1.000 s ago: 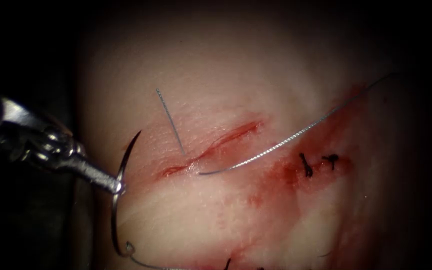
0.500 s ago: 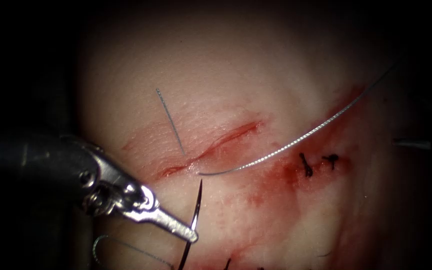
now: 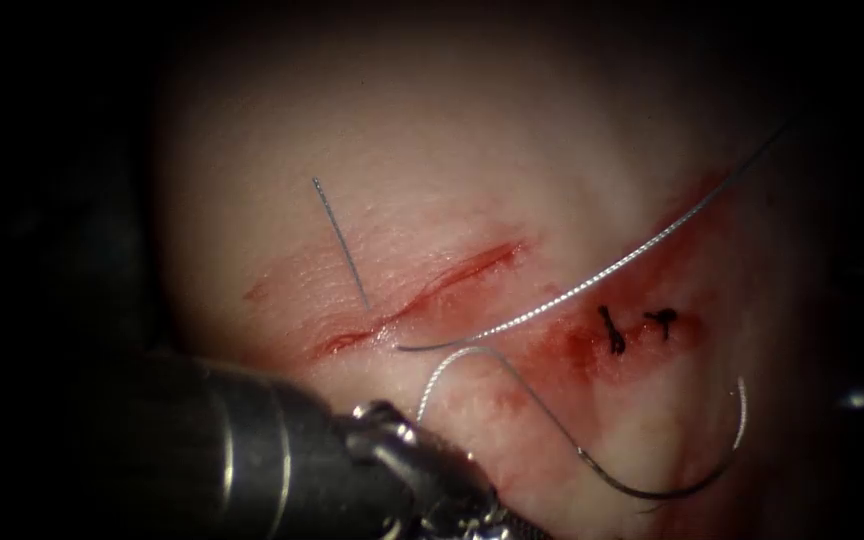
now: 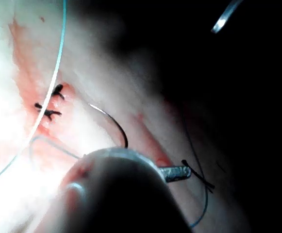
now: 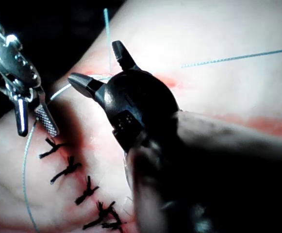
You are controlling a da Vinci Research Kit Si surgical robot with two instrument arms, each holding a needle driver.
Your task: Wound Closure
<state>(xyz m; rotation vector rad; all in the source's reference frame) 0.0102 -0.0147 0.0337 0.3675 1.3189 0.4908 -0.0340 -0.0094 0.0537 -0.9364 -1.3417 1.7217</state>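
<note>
Found left tool (image 5: 34, 130) and right tool (image 5: 99, 68) released, jaws parted, grasping nothing; noted needle (image 3: 672, 488) lying loose on tissue (image 3: 432, 130), right of cut (image 3: 422, 295).

left arm (image 3: 242, 450): dark ribbed shaft | steel wrist | right hand (image 5: 99, 65): seemingly black

No text, label, brand, number or sign can be read anywhere in these views.
</note>
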